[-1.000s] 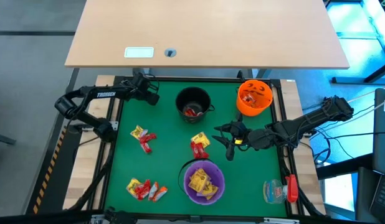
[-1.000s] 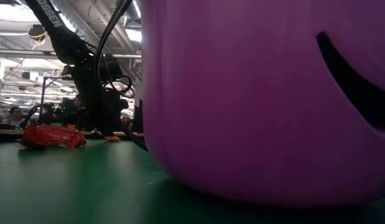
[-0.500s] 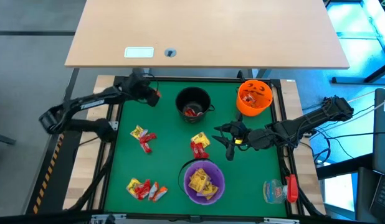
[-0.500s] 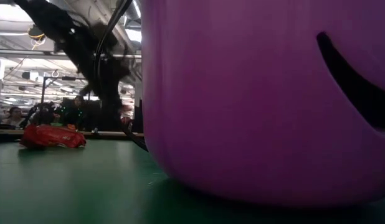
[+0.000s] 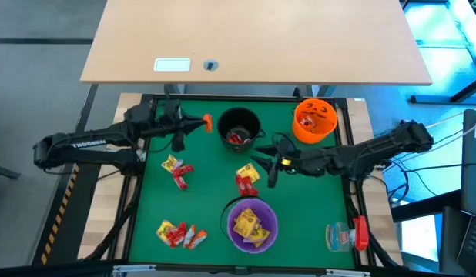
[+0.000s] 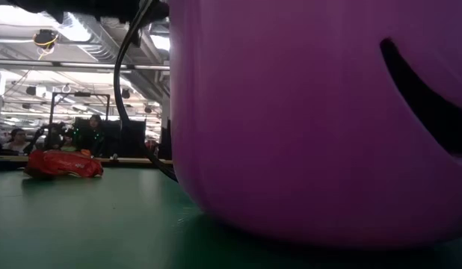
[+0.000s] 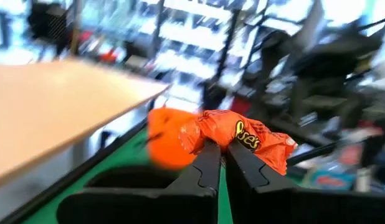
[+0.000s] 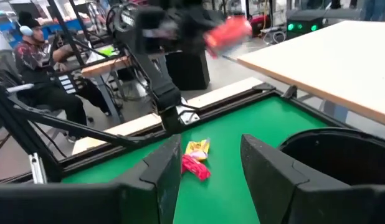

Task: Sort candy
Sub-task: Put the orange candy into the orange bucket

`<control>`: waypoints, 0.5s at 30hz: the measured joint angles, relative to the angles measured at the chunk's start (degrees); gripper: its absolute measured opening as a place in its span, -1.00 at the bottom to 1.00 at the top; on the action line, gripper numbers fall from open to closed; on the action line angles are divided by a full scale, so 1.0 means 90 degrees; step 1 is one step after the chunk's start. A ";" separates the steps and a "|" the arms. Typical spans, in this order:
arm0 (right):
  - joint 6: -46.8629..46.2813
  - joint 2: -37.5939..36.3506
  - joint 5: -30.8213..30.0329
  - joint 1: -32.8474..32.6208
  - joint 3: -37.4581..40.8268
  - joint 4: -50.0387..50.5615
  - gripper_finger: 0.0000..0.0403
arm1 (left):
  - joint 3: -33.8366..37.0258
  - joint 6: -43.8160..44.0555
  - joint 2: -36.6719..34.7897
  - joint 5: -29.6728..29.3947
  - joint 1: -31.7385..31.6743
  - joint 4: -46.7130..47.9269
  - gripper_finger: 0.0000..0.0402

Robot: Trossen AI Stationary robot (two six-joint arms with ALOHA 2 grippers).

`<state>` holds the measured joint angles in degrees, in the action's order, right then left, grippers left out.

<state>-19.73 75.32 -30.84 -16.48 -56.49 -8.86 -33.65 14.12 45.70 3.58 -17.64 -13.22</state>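
Beside black bowl point(image 5: 239, 127) (rim, seemingly): candy point(image 5: 207, 121).

We see a green mat point(image 5: 207, 192) framed in black, and behind it at the top of the frame a pale wood bench point(image 5: 253, 38). On the green stand 3 bowls: a black bowl point(image 5: 239, 128) at upper centre, an orange bowl point(image 5: 314, 120) with black markings at upper right, a purple bowl point(image 5: 252, 224) at bottom centre holding yellow wrappers. The candy point(image 5: 176, 171) is yellow, red and orange. The left end effector point(image 5: 198, 121) pinches an orange sweet point(image 7: 242, 137) with yellow lettering.
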 joint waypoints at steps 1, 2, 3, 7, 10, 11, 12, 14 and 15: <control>0.0003 0.0095 0.0115 0.0085 0.0000 -0.0095 -0.20 | 0.0000 -0.0092 0.0058 -0.0094 0.0213 -0.0226 -1.00; 0.0002 0.0173 0.0209 0.0167 0.0000 -0.0136 -0.20 | 0.0000 -0.0200 0.0133 -0.0221 0.0406 -0.0406 -1.00; 0.0003 0.0243 0.0303 0.0233 0.0000 -0.0161 -0.20 | 0.0001 -0.0314 0.0220 -0.0378 0.0587 -0.0545 -1.00; -0.0019 0.0461 0.0762 0.0395 0.0002 -0.0721 -0.20 | 0.0000 -0.0742 0.0650 -0.0953 0.1166 -0.1077 -1.00; 0.0025 0.0545 0.0896 0.0431 0.0002 -0.1097 -0.14 | 0.0000 -0.1086 0.1053 -0.1344 0.1535 -0.1540 -1.00; 0.0027 0.0557 0.0907 0.0423 0.0002 -0.1157 -0.09 | 0.0000 -0.1171 0.1199 -0.1441 0.1644 -0.1753 -1.00; 0.0027 0.0572 0.0909 0.0417 0.0002 -0.1215 -0.03 | 0.0001 -0.1271 0.1314 -0.1511 0.1745 -0.1916 -1.00; 0.0018 0.0576 0.0787 0.0417 0.0000 -0.1239 0.11 | -0.0001 -0.1470 0.1569 -0.1641 0.1922 -0.2365 -1.00; 0.0015 0.0579 0.0697 0.0419 0.0000 -0.1236 0.18 | -0.0022 -0.1597 0.1694 -0.1745 0.1996 -0.2517 -1.00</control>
<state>-19.59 80.53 -24.57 -12.71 -56.49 -19.99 -33.85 -0.26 60.95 -12.13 0.32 -35.88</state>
